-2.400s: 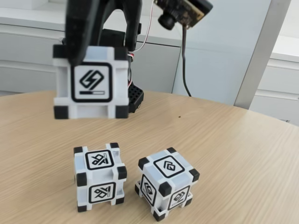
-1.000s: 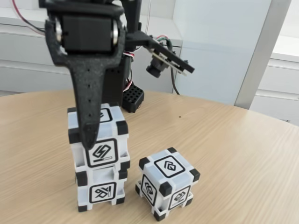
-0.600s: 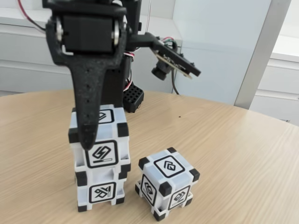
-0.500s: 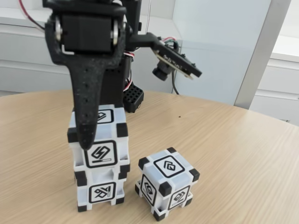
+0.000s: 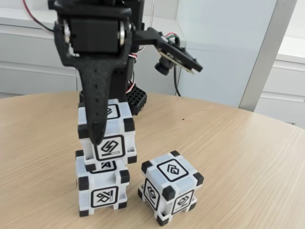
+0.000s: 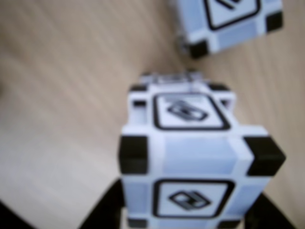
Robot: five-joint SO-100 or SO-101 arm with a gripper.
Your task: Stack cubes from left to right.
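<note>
Cubes: three, all white.
Pincer [image 5: 102, 138]: clamped on the top cube [image 5: 110, 138].
Under pincer: bottom cube [image 5: 102, 188], top one offset on it.
Right of pincer: third cube [image 5: 170, 186], alone on table [image 5: 238, 162].

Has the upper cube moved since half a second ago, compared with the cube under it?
Yes. The upper cube, held by the hand, has shifted right and slightly up against the unmoved bottom cube; its right edge now overhangs it.

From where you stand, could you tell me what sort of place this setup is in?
Probably an office or lab: a round wooden table, white cabinets along the wall behind, and a pale partition panel beside them.
</note>
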